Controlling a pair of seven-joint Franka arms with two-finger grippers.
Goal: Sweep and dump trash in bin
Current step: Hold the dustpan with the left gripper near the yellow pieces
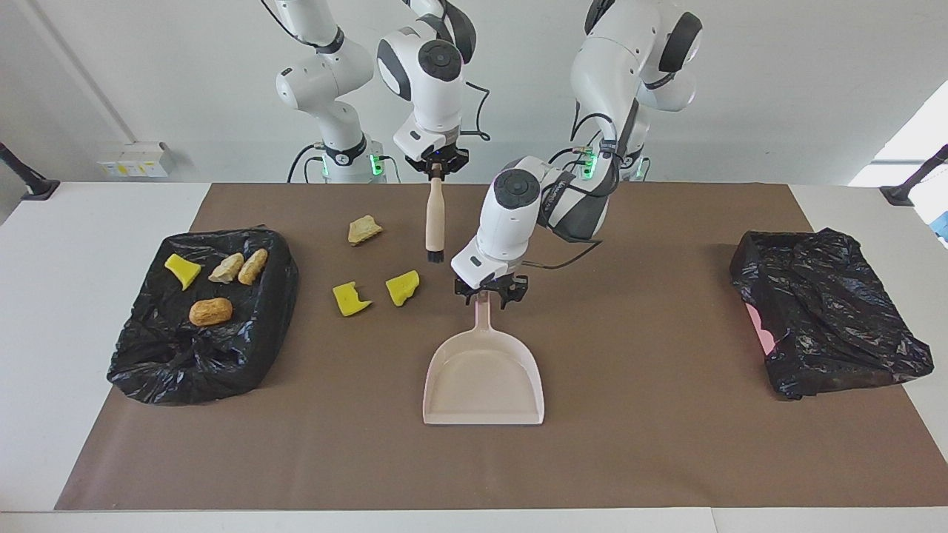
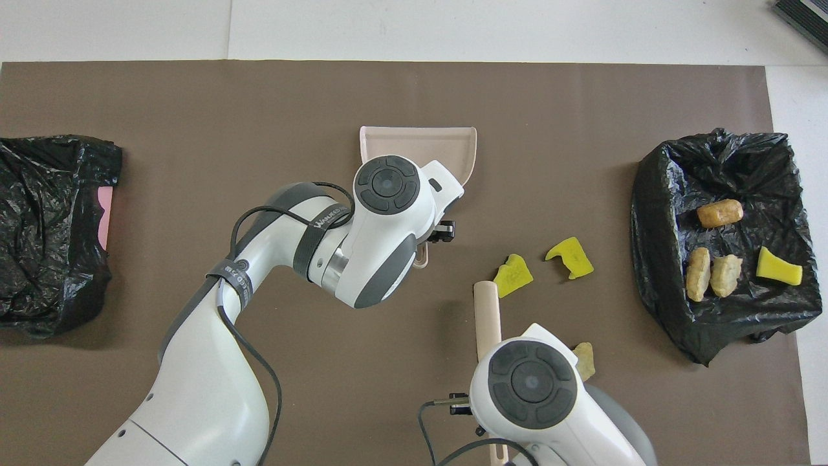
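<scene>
Two grippers are seen at work above the brown mat (image 1: pixel 629 444). Going from left to right in the facing view, a black-lined bin (image 1: pixel 148 363) is found first, at the right arm's end of the table, and four pieces of trash lie in it: one yellow sponge chunk (image 1: pixel 181 270), two pale bread lumps (image 1: pixel 238 267) touching each other, and one golden-brown roll (image 1: pixel 210 312). Three more scraps lie on the mat beside this bin: one tan lump (image 1: pixel 364 229) nearer to the robots, and two yellow sponge pieces (image 1: pixel 350 298) side by side, just apart from each other. Next, the right gripper (image 1: pixel 437 164) is seen raised, with its fingers closed tightly on the handle of the brush (image 1: pixel 434 216), which is held roughly level with the black bristles down, over the mat near the yellow pieces. The left gripper (image 1: pixel 489 290) is placed low at the handle of the one beige dustpan (image 1: pixel 483 377), with a finger on each side of the handle and partly closed; whether the handle is already squeezed cannot be told. The dustpan lies flat on the mat. A second black bin (image 1: pixel 826 314) stands at the left arm's end, with a pink edge showing.
</scene>
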